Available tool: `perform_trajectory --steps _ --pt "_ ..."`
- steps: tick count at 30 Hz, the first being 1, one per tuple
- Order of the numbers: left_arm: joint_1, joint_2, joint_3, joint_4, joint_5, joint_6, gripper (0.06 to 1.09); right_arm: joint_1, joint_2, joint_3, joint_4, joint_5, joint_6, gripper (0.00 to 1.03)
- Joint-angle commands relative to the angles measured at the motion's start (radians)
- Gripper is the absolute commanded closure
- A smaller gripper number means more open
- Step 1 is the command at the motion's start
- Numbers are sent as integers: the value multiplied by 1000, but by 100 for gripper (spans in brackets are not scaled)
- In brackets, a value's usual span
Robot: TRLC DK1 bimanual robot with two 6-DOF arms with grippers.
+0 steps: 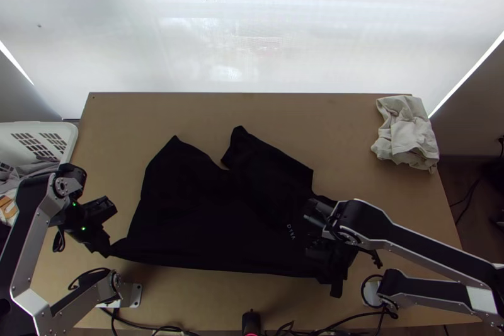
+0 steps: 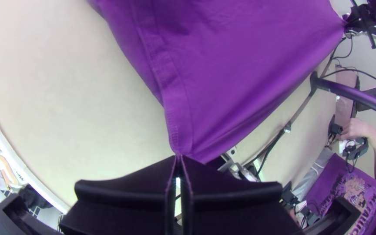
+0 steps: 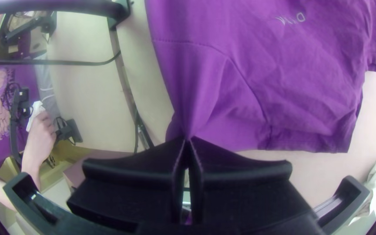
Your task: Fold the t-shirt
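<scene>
Left gripper: fingers clenched on a stitched corner of the t-shirt, the hem narrowing to their tips. Right gripper: fingers closed on gathered cloth near a curved seam. The shirt's near edge runs nearly straight from one set of fingertips to the other; the rest lies spread beyond them toward the table's far edge, its far outline notched between two raised points. Tabletop extends beyond the left fingers, along the far side of the shirt, and in a strip between both grippers and the near table edge. A white basket borders the left fingers' outer side; a crumpled pale cloth lies beyond the right fingers, at the far right corner.
</scene>
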Motion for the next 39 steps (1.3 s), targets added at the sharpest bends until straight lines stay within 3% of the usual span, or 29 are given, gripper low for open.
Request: perform_trajectory --steps 1,4,5,7,8,10,12,13,19,26,29,33,39 --pt "-15 -25 -105 2 -37 26 105 94 81 -20 81 -66 13 100" --pt "-67 -29 -81 40 29 -52 104 93 84 -15 114 -66 16 99" --pt "-77 -35 -65 43 63 -69 98 91 87 -15 120 -68 22 92" --pt "-87 -52 -34 68 113 -107 89 87 87 -20 137 -70 42 62" --pt "-93 -63 -19 81 140 -129 80 84 87 -23 141 -71 45 49" --pt "-127 -95 5 95 175 -178 52 68 87 -23 156 -74 53 27" --pt "-158 -124 33 104 192 -207 22 39 85 -12 160 -76 67 14" --pt "-179 -133 48 112 199 -223 18 22 85 -3 160 -76 74 11" --pt "-207 -9 280 213 278 -348 15 -100 61 59 114 -74 74 8" --pt "-219 279 444 632 270 -577 15 -255 39 157 92 -74 74 8" --pt "-250 406 507 746 250 -647 15 -332 31 201 92 -74 76 8" --pt "-310 537 524 862 166 -666 15 -415 33 261 137 -71 82 8" --pt "-342 693 548 884 120 -669 15 -473 77 335 229 -56 102 8"
